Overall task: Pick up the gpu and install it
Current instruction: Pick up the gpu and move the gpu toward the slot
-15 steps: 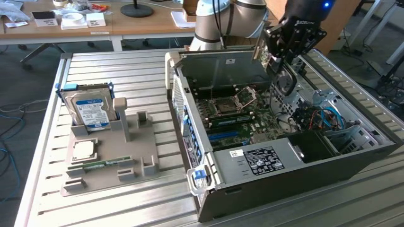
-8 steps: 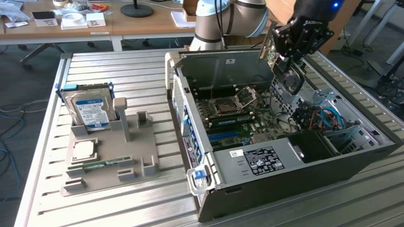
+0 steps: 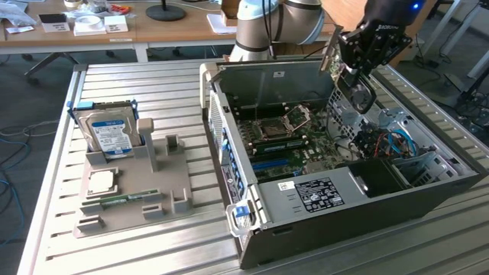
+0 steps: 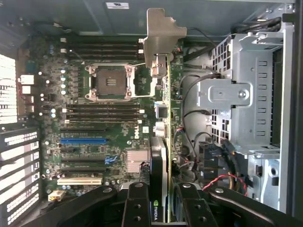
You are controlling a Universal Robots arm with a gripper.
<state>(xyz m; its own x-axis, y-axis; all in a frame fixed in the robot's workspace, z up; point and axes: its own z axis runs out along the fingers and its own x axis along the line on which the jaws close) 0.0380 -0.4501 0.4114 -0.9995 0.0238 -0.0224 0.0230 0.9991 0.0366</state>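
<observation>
The gpu (image 4: pixel 160 142) is showing a dark body with a green edge, its bracket (image 4: pixel 158 38) gleaming silvery-beige. The gripper (image 4: pixel 163 203) is showing black. The motherboard (image 4: pixel 113 146) is showing dark green, carrying one blue slot (image 4: pixel 83 140) and one cream slot (image 4: pixel 79 180). The drive (image 3: pixel 109 133) is wearing a blue-white label. The stick (image 3: pixel 122 199) is showing green. The table (image 3: pixel 153 91) is showing pale ribbed slats.

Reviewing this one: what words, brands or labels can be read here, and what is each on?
"NVIDIA": on the gpu, held in the pincer.
"DELL": on the motherboard.
Too small to read: power supply label, hard drive label, case sticker.
</observation>
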